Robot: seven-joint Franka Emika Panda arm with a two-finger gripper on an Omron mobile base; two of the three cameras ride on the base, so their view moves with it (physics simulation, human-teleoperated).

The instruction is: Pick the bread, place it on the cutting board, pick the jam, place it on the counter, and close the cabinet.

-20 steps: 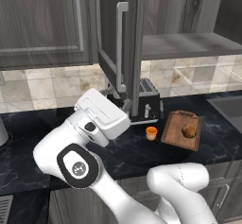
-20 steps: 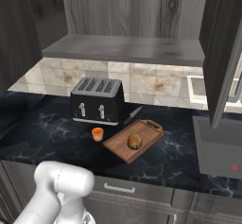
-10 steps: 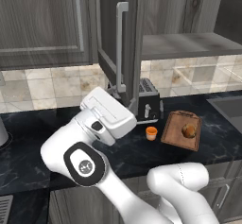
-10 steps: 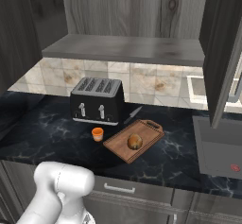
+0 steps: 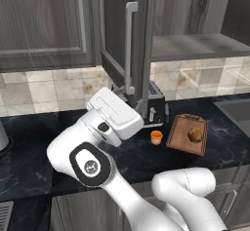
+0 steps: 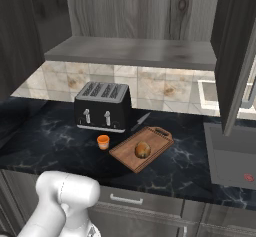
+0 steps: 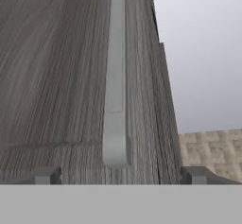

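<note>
On the counter, both items are placed; the cabinet door is left to close.

From the left base view, you see the bread (image 5: 195, 135) on the cutting board (image 5: 178, 137) and the jam (image 5: 156, 137) on the counter (image 5: 29, 142), with the cabinet (image 5: 117, 35) door standing open. From the right base view, the layout matches. From the hand view, the gripper (image 7: 118, 175) faces the door's handle (image 7: 116, 86) (long axis running away from the tips), fingertips (image 7: 46, 176) spread wide, holding nothing.
</note>
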